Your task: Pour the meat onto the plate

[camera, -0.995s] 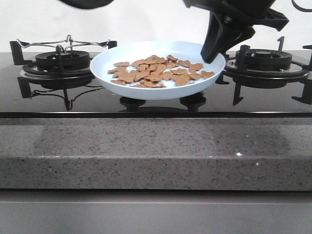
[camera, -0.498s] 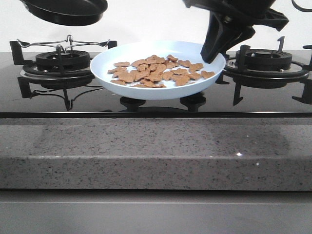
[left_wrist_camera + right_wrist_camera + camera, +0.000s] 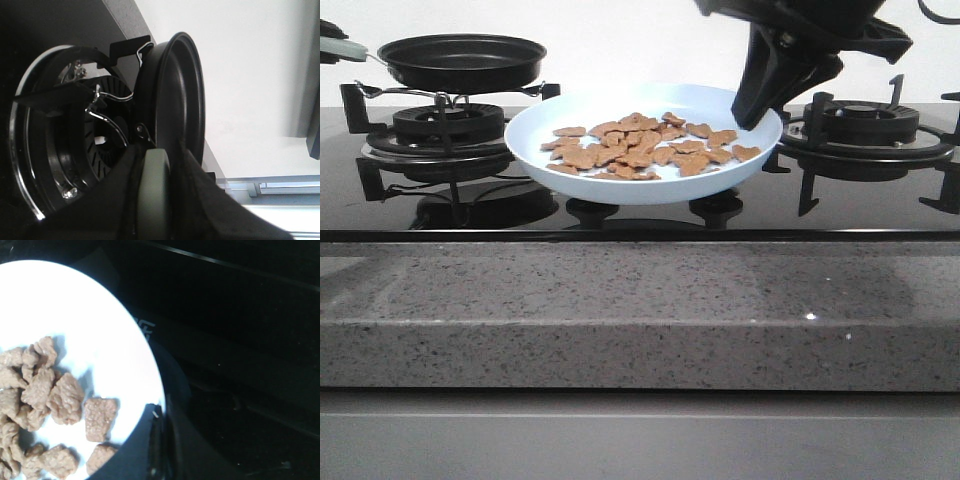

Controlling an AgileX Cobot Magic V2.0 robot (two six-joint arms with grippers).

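Even, fairly bright light fills the front view, sharp throughout. The glossy black stove top [image 3: 620, 215] mirrors the plate [image 3: 642, 190] and burner grates, and small glints speckle the stone counter edge [image 3: 640, 315] below it. In the left wrist view the wall is blown out white, the nearby pan handle [image 3: 152, 200] blurred. The right wrist view is soft, the meat [image 3: 55, 400] fuzzy, the surroundings nearly black.

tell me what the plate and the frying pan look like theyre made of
The plate: probably glazed ceramic or melamine; a smooth, glossy pale blue-white surface with a soft sheen on its rim.

The frying pan: likely metal with a dark nonstick coating; its black surface has a dull satin shine. Its handle is pale green and matte, perhaps plastic or silicone.
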